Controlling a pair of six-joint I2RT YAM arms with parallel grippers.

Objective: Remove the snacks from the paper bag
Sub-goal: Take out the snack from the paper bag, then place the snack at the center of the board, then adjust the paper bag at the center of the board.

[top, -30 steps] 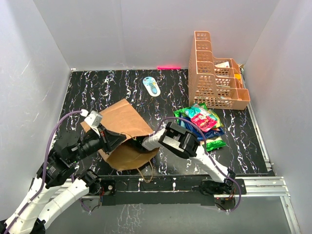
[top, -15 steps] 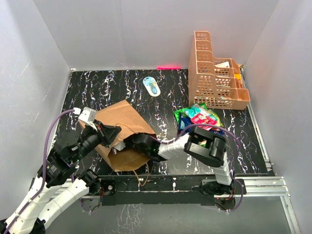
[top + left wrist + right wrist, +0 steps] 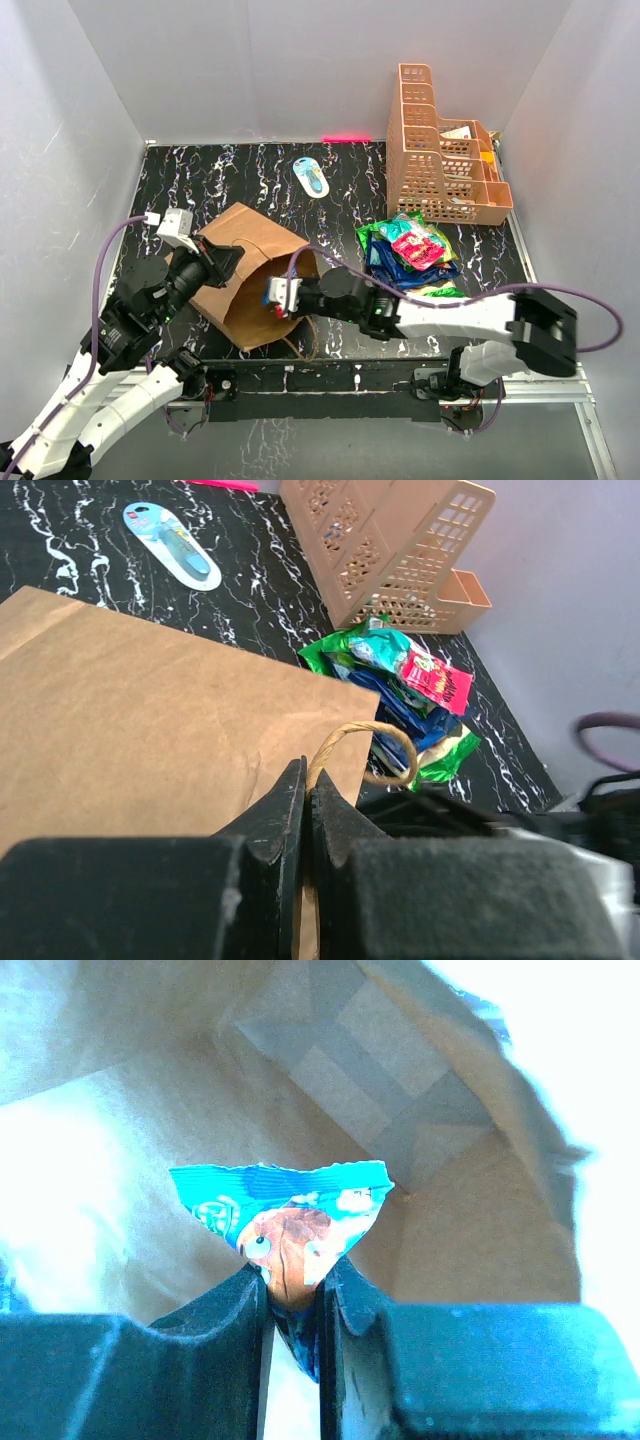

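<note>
The brown paper bag (image 3: 245, 275) lies on its side on the black table, mouth to the right. My left gripper (image 3: 308, 780) is shut on the bag's twisted handle (image 3: 372, 730) at the upper lip and holds the mouth up. My right gripper (image 3: 283, 297) reaches into that mouth. It is shut on a teal-blue snack packet (image 3: 285, 1215), with the bag's inner walls (image 3: 380, 1080) all round it. A pile of snacks (image 3: 412, 247) in green, blue and red lies on the table to the right of the bag.
An orange lattice basket (image 3: 440, 150) stands at the back right, just behind the pile. A small blue-white oval object (image 3: 311, 177) lies at the back centre. The right arm stretches low along the table's front edge. Grey walls close in both sides.
The right arm has stretched out flat, its elbow swinging far right, while its gripper stays in the bag's mouth. The left gripper has lifted the bag's upper lip a little.
</note>
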